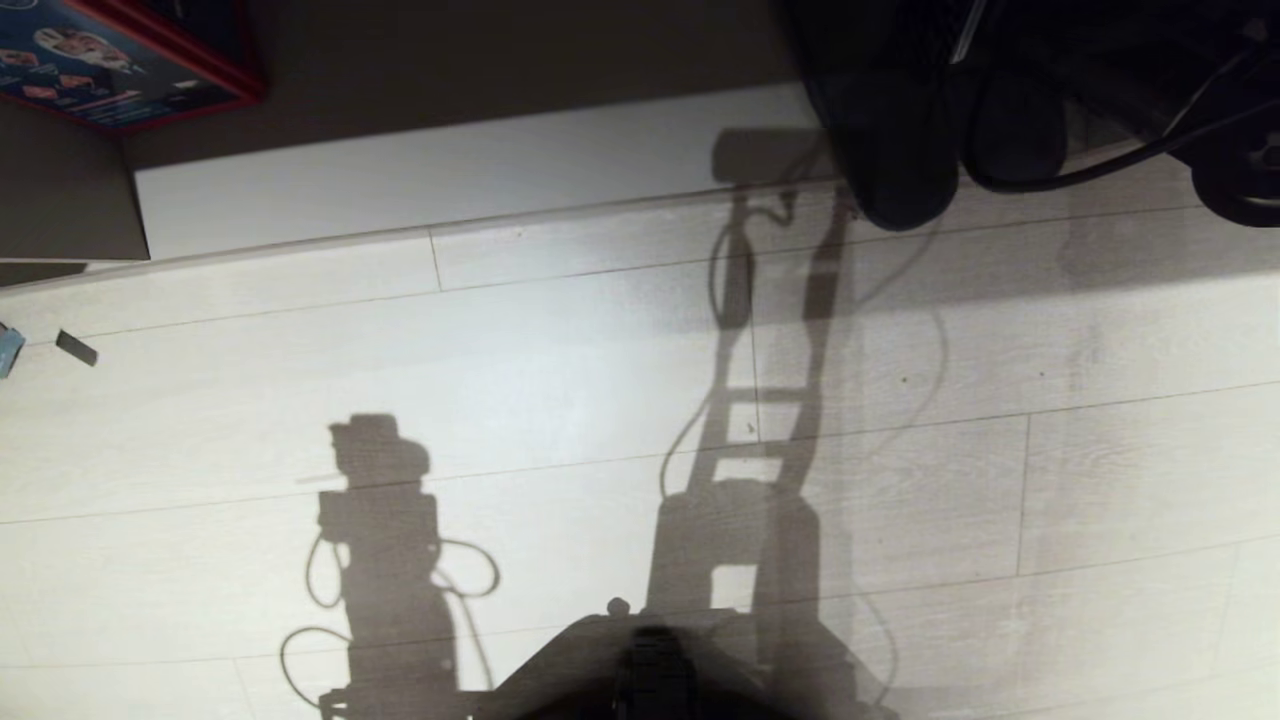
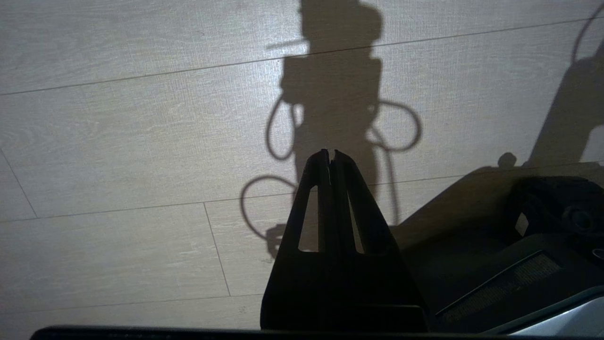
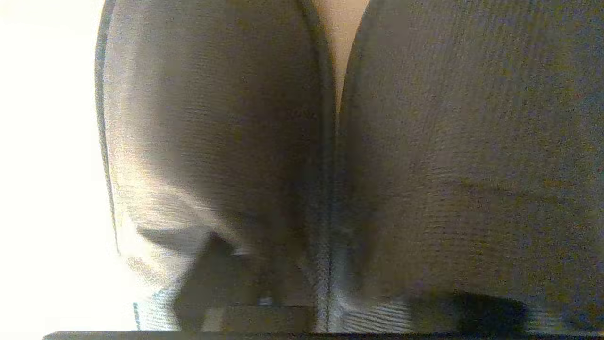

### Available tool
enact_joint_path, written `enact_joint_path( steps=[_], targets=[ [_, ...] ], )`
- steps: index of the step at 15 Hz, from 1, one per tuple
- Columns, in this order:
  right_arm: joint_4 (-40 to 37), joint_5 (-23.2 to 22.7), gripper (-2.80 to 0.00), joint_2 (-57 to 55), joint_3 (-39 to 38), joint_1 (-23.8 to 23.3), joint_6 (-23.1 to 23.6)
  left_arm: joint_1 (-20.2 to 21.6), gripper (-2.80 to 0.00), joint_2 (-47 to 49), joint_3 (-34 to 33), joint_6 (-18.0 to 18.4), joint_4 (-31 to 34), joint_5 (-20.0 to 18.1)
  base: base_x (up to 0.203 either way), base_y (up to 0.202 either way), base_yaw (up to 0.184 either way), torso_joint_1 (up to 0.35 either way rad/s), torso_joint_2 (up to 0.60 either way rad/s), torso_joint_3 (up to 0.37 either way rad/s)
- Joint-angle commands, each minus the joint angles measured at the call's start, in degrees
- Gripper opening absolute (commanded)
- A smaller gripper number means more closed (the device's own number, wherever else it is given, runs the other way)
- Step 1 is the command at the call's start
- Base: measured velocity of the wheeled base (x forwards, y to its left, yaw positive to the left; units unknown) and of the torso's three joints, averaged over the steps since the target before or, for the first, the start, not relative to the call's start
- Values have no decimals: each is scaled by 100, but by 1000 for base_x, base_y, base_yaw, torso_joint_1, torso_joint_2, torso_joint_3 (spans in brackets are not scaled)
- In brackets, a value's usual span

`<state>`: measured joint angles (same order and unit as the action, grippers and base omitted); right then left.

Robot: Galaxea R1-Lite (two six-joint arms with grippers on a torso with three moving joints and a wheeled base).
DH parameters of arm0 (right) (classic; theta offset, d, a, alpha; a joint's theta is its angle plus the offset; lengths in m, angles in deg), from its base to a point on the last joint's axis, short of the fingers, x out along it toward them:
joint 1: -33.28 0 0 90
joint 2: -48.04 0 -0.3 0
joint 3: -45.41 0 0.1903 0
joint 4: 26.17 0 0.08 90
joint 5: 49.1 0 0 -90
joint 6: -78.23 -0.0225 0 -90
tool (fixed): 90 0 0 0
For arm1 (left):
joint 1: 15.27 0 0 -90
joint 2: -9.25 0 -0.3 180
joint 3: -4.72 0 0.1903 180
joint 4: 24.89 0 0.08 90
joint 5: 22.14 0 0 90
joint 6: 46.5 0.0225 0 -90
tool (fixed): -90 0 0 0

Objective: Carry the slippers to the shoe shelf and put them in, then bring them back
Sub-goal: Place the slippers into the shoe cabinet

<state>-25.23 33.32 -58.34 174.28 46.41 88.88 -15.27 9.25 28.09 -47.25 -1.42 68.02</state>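
slippers [image 1: 905,150], a pair of dark grey flat-soled slides with a wide band over the foot, sit at the upper right of the head view, side by side, their near ends reaching out past the front edge of the pale base board of the shoe shelf [image 1: 450,175] and over the light wood-plank floor [image 1: 500,400]. whether they rest on the board or hang above it cannot be told. the right arm and its dark cables crowd the same upper right corner; the right pincer itself cannot be made out there. in the right wrist view the two slippers [image 3: 226,141] fill nearly the whole picture at very close range, pressed flank to flank with a narrow seam between them and bright pale surface beside them. dark pincer parts show at one edge of that view, one on each slipper, but whether the right pincer is spread or pinching the pair cannot be told.

left pincer [image 2: 331,156] hangs over the plank floor beside the robot's dark base [image 2: 519,245], its two black fingers pressed together at the tips, holding nothing.

other items: a red-edged box with blue printed faces [image 1: 120,60] at the upper left of the head view, and a small dark scrap [image 1: 76,347] on the floor near the left edge. shadows of both arms fall across the planks.
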Motion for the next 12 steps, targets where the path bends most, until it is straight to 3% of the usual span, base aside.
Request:
enact_joint_path(
  steps=[1,7,12],
  targets=[
    [13,2,0,-102,50,-3,7,0,-280,0,0,-4,-1,2,0,0,0,0,0,0],
    [-14,56,0,81,-133,7,94,0,-280,0,0,-4,-1,2,0,0,0,0,0,0],
    [40,97,0,477,-859,14,200,0,-280,0,0,-4,-1,2,0,0,0,0,0,0]
  ],
)
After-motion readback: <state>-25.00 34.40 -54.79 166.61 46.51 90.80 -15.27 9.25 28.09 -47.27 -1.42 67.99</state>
